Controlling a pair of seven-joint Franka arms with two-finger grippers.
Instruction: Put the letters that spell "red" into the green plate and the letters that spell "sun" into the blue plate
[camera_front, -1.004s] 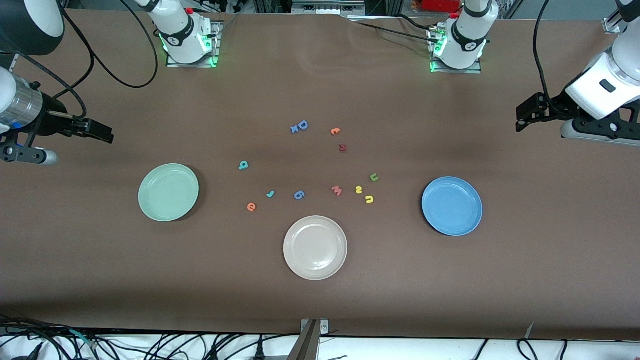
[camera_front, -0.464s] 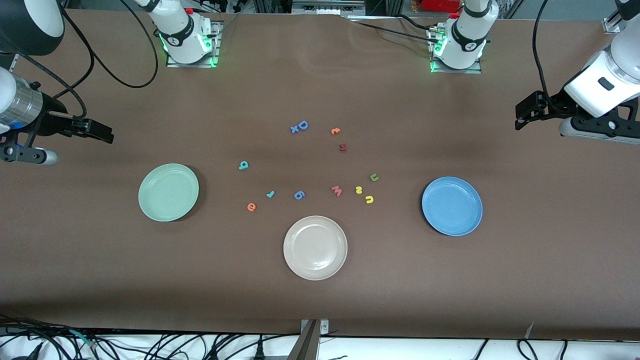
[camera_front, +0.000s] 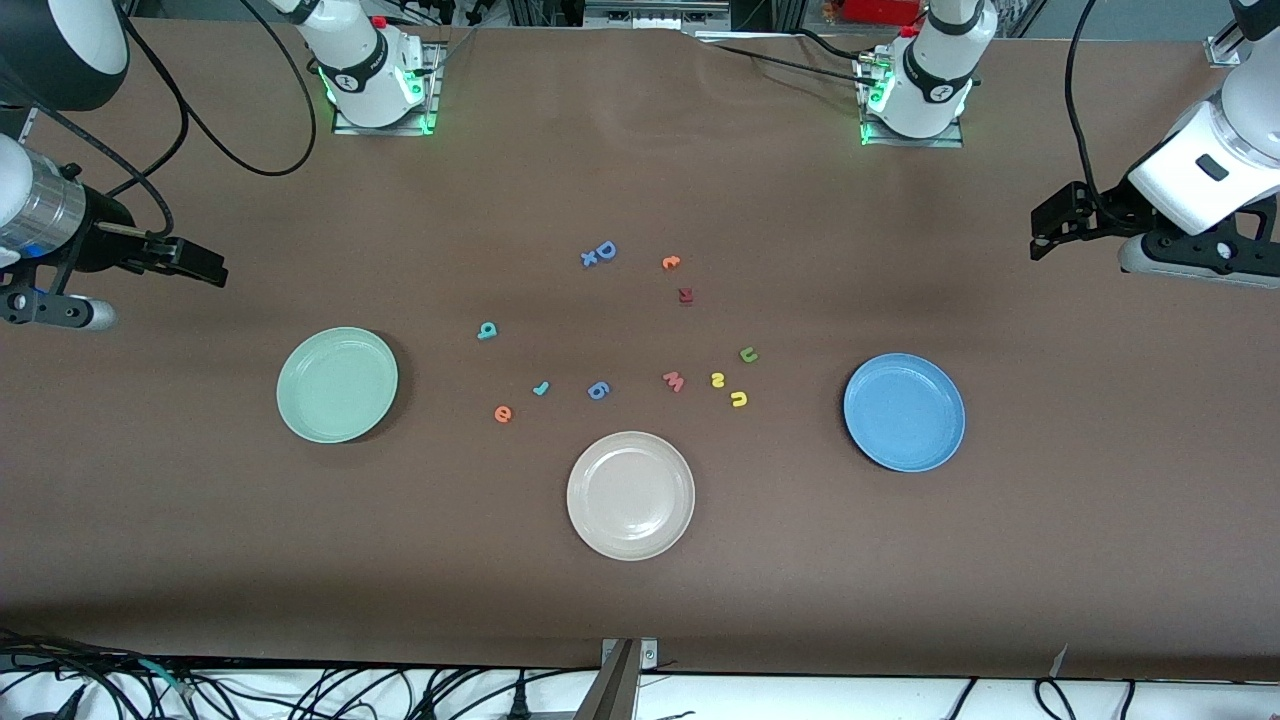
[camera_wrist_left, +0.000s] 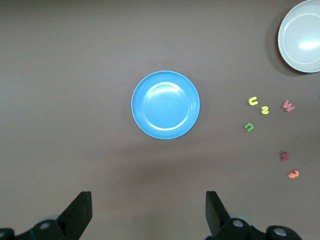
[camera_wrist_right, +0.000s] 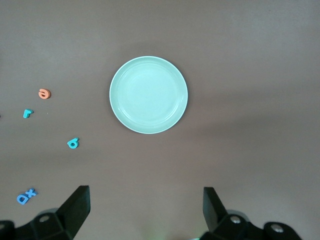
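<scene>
The green plate (camera_front: 337, 384) (camera_wrist_right: 148, 95) lies toward the right arm's end, the blue plate (camera_front: 904, 411) (camera_wrist_left: 165, 105) toward the left arm's end. Between them lie the teal d (camera_front: 487, 330), teal r (camera_front: 541, 388) and orange e (camera_front: 503, 413), and nearer the blue plate the yellow s (camera_front: 717, 379), yellow u (camera_front: 739, 399) and green n (camera_front: 748, 354). My right gripper (camera_front: 200, 265) (camera_wrist_right: 145, 197) hangs open and empty above the table near the green plate. My left gripper (camera_front: 1050, 235) (camera_wrist_left: 147, 202) hangs open and empty near the blue plate.
A beige plate (camera_front: 630, 495) sits nearest the front camera, between the other two. Other letters lie among the task ones: a blue g (camera_front: 598, 390), pink w (camera_front: 674, 381), dark red R (camera_front: 685, 295), a small orange letter (camera_front: 671, 262) and a blue D with x (camera_front: 600, 253).
The left arm's hand has not moved. The right arm, the letters and the plates have not moved.
</scene>
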